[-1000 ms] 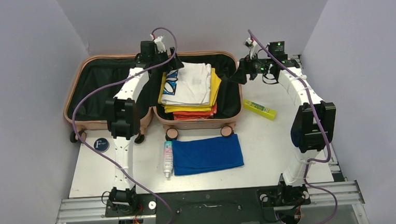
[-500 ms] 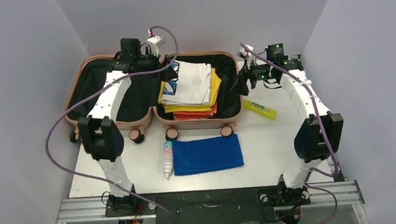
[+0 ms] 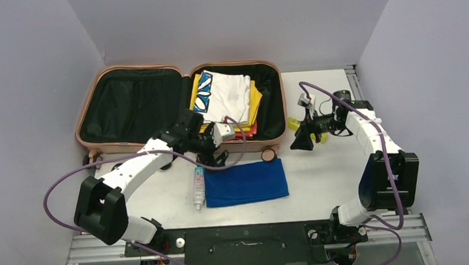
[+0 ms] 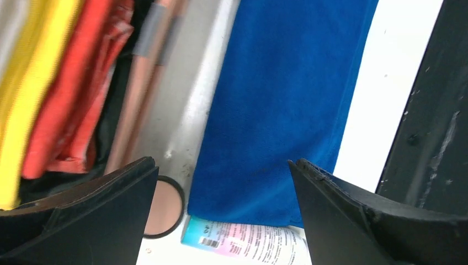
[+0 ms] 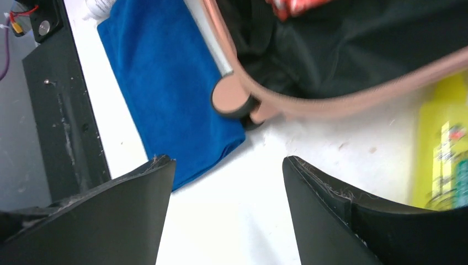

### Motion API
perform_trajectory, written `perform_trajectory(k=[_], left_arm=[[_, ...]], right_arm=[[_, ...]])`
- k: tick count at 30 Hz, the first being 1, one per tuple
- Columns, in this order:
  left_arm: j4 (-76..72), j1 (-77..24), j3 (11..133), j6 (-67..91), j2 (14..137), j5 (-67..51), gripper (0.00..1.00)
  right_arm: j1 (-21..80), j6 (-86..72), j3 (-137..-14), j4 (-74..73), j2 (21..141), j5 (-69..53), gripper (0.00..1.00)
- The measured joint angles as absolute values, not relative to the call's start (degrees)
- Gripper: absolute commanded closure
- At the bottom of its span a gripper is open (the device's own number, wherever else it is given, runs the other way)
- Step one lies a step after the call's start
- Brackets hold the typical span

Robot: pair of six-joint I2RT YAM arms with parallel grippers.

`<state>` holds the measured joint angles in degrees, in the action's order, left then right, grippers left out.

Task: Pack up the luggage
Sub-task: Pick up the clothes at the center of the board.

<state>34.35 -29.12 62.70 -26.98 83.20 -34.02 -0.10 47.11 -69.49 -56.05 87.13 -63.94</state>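
Salmon-pink hard-shell luggage point(image 3: 133, 108) lies open at rear of bench point(image 3: 327, 179), folded shirts point(image 3: 229, 101) in its right half. Shell likely stiff, light, slick; take hold at rim. Left gripper point(image 4: 221, 163) fingers apart, empty; right gripper point(image 5: 227, 161) likewise

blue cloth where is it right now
Top external view: the folded blue cloth lies flat on the table, just in front of the luggage's right-hand shell, with the spray bottle alongside its left edge.
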Motion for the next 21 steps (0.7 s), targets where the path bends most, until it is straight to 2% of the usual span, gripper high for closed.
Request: perform_trajectory(k=[7, 12, 21], left_arm=[[27.59, -41.74, 52.34, -31.00, 80.14, -23.03, 0.07], [25.80, -46.09, 51.79, -33.80, 81.47, -16.67, 0.08], [24.77, -48.60, 51.68, -36.25, 84.40, -13.72, 0.09]], right_arm=[[-3.36, 39.46, -53.47, -46.52, 85.89, -65.21, 0.26], [-4.43, 33.56, -51.29, -38.83, 90.52, -67.05, 0.26], [-4.34, 27.79, -49.41, -32.08, 98.91, -68.47, 0.26]])
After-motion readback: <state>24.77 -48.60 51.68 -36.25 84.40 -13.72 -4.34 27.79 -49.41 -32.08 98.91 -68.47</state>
